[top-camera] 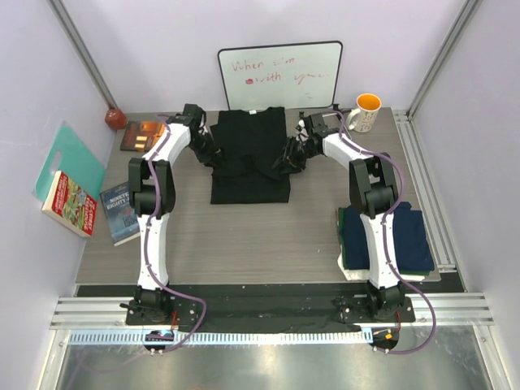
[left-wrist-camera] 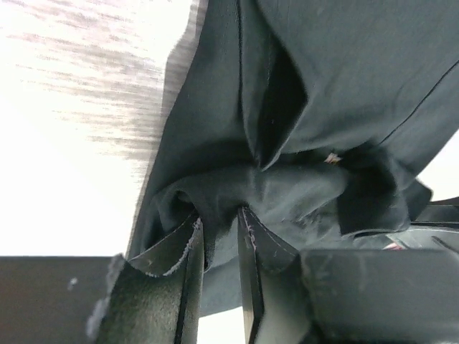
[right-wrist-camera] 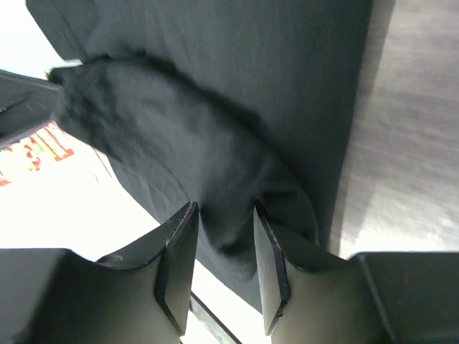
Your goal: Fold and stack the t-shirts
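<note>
A black t-shirt (top-camera: 248, 158) lies partly folded at the back middle of the table, its print hidden. My left gripper (top-camera: 213, 153) is at the shirt's left edge. In the left wrist view the left gripper (left-wrist-camera: 219, 222) is slightly open over a bunched fold of the black cloth (left-wrist-camera: 315, 86). My right gripper (top-camera: 287, 158) is at the shirt's right edge. In the right wrist view the right gripper (right-wrist-camera: 224, 218) is partly open over a thick fold of the black cloth (right-wrist-camera: 237, 79). A stack of folded shirts (top-camera: 406, 236), navy on top with green and white edges below, lies at the right.
A whiteboard (top-camera: 280, 75) leans on the back wall. A white and orange mug (top-camera: 366, 112) stands at the back right. Books (top-camera: 69, 203) (top-camera: 120, 213) (top-camera: 140, 135), a teal board (top-camera: 69, 154) and a small red object (top-camera: 115, 119) are on the left.
</note>
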